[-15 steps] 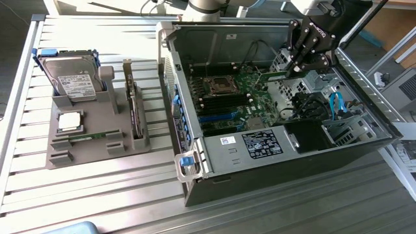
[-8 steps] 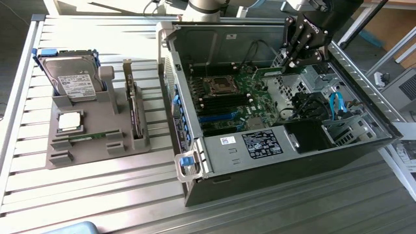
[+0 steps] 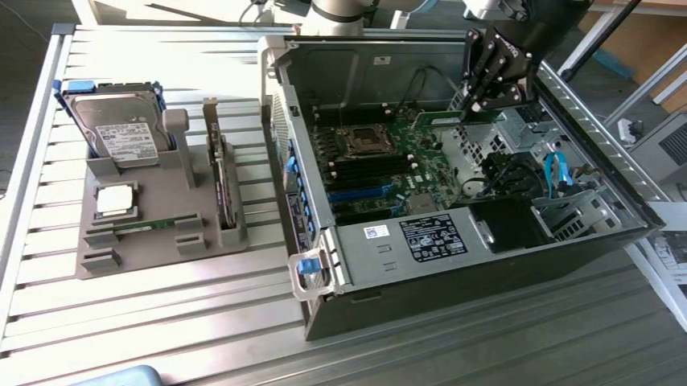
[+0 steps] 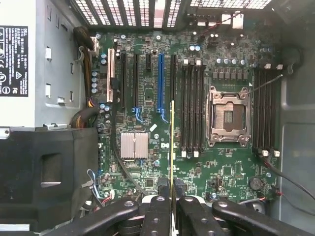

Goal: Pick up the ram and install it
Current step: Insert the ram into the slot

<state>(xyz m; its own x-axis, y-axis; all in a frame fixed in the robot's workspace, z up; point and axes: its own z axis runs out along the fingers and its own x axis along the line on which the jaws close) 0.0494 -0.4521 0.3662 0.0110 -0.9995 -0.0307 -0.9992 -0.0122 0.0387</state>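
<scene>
While the grey tray sits on the table well apart from the pincer, toward the exterior view's left, the pick-up looks done: the ram is pinched edge-on between nearly closed fingers, inside the open computer case, above the motherboard. Seating is left: the ram seems not yet pressed into the memory slots beneath the pincer.

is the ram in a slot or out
Out: the ram is held edge-on in the gripper, above the motherboard, its memory slots bare.
</scene>
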